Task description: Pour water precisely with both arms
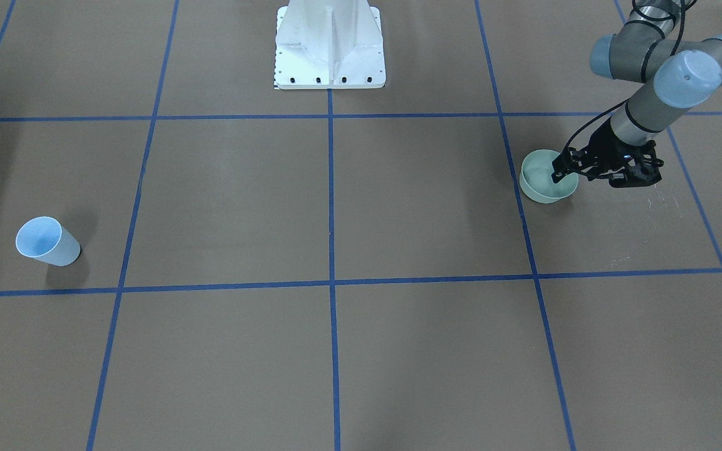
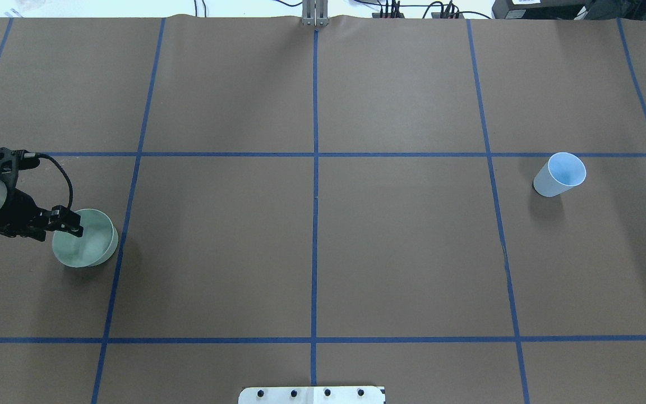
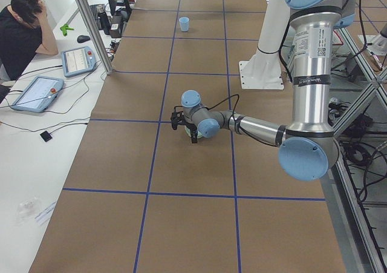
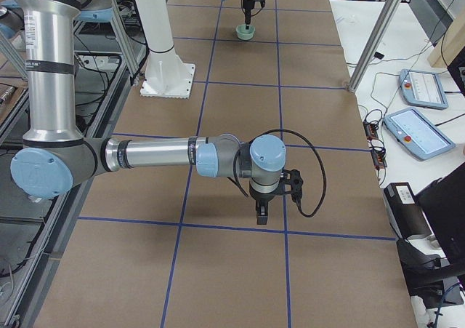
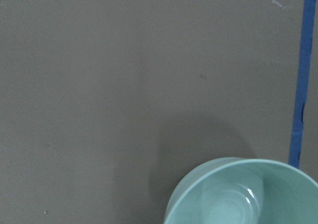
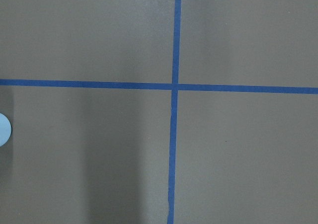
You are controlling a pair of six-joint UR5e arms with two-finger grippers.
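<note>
We are holding our left gripper (image 2: 75, 225) at the left-hand rim of a pale green bowl (image 2: 90, 249) sitting on the table's left side. One finger seems to be hanging inside the wall, placed for a pinch on the rim, but the jaws are not clamping it yet. Faint glinting rings in the bowl's bottom are probably the water (image 5: 231, 209). Our right gripper (image 4: 262, 213) is pointing straight down over a taped grid crossing, fingers apart or together we cannot tell. It is well apart from the upright blue cup (image 2: 561, 174), which is likely waiting for the pour.
</note>
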